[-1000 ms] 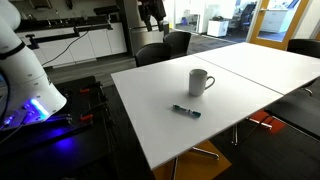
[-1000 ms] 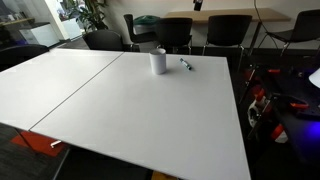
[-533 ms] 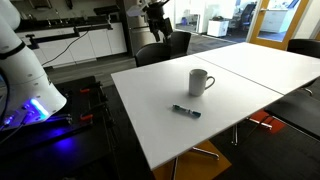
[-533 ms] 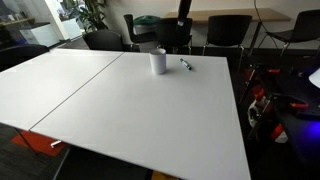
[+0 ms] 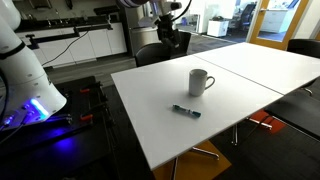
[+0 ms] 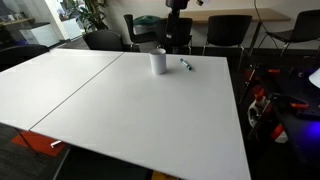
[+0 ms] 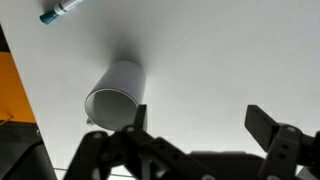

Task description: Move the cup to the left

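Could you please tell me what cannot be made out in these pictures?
Marker: wrist view, one end cut off by the top edge.
Cup: in an exterior view its handle does not show, hidden behind the body or too small.
Gripper: in both exterior views too small and dark to read its jaws.

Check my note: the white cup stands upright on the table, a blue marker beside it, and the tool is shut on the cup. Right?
Not quite: the tool is open and not touching the cup, as the wrist view shows, with its jaws spread apart above it. The cup does stand upright on the table with the blue marker beside it.
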`<action>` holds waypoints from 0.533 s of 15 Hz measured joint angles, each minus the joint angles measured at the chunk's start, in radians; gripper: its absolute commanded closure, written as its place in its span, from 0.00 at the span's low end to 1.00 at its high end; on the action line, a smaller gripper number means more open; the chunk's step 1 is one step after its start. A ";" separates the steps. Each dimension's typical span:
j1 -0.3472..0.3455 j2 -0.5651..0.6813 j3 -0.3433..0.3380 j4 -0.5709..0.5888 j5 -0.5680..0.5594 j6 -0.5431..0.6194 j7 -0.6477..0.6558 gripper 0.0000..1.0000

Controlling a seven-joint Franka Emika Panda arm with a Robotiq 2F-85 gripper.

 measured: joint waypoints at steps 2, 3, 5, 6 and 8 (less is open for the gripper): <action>-0.010 0.041 0.005 0.038 0.032 0.012 -0.045 0.00; -0.016 0.060 0.007 0.057 0.047 0.012 -0.068 0.00; -0.032 0.092 0.012 0.091 0.061 0.012 -0.103 0.00; -0.043 0.107 0.015 0.107 0.068 0.012 -0.122 0.00; -0.069 0.134 0.025 0.135 0.082 0.012 -0.159 0.00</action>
